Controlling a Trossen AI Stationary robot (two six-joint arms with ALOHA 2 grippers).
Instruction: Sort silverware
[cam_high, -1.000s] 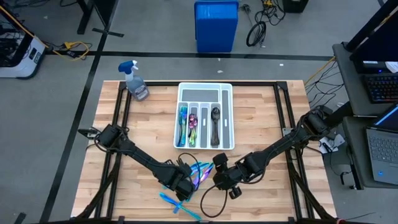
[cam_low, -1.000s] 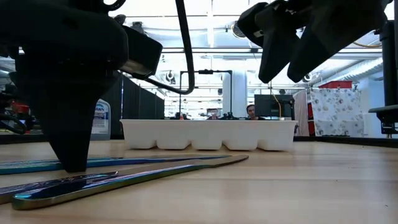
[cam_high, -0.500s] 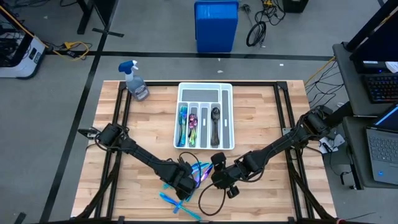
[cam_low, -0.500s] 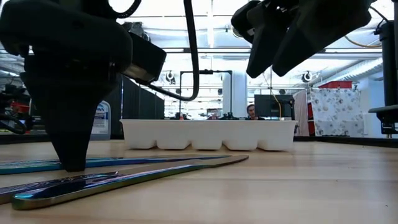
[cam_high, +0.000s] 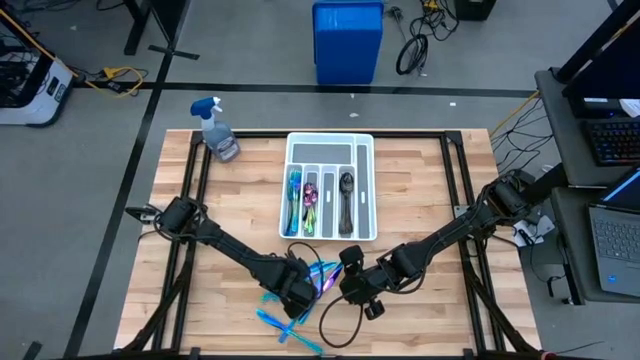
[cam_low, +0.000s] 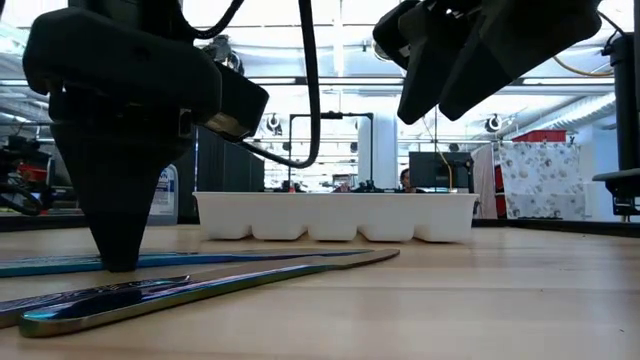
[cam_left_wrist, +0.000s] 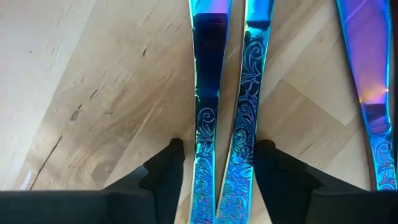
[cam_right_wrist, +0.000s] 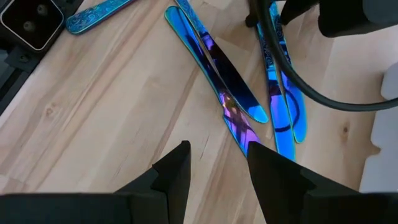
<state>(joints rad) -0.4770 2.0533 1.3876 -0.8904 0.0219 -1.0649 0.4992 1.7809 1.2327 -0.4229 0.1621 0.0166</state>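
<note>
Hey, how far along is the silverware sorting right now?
Partly done: the white tray already holds several pieces in its compartments. In hand: the left gripper is down on the table, its fingers straddling two blue handles lying side by side, not yet lifted. The right gripper hovers above the table, open. Left: the iridescent knives and teal pieces near the table's front edge.

Two blue knives (cam_left_wrist: 225, 124) are counted between the left claw's fingers; one white tray (cam_high: 366, 190), one spray bottle (cam_high: 216, 130) and one blue bin (cam_high: 347, 42) are seen from above.
</note>
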